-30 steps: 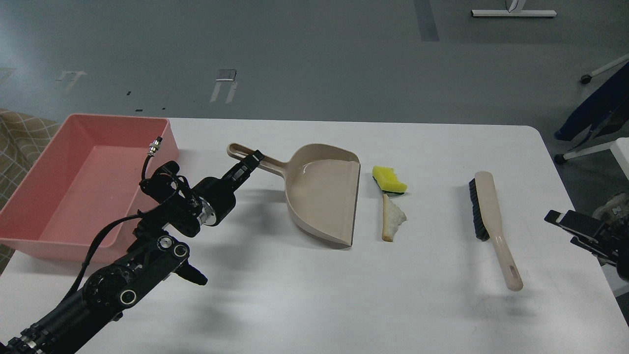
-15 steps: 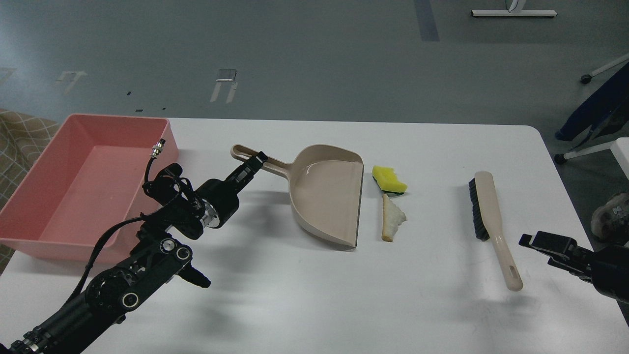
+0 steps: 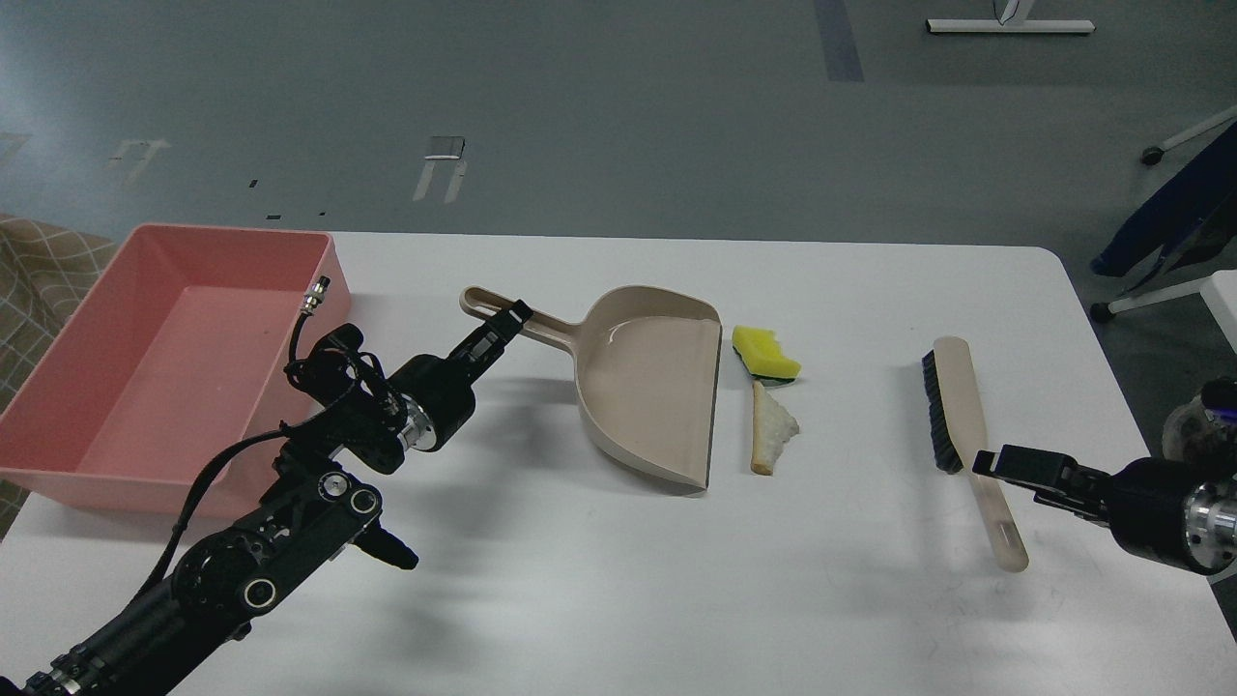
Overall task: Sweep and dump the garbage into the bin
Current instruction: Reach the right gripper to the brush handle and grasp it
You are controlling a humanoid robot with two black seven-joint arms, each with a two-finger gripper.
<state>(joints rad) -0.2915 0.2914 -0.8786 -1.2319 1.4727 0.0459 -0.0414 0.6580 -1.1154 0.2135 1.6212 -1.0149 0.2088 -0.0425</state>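
Right tool (image 3: 986,462) has advanced onto the brush handle (image 3: 995,512).

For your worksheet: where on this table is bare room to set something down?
Bare: the white table's near strip, and between bread wedge and brush. Crowded: dustpan lip beside sponge piece; left gripper on its handle.

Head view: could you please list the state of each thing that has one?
Bin: empty.
Dustpan: empty, held tilted, handle in left claw.
Sponge: on table, unswept.
Bread: on table, unswept.
Brush: lying flat, right claw at its handle, grip unclear.
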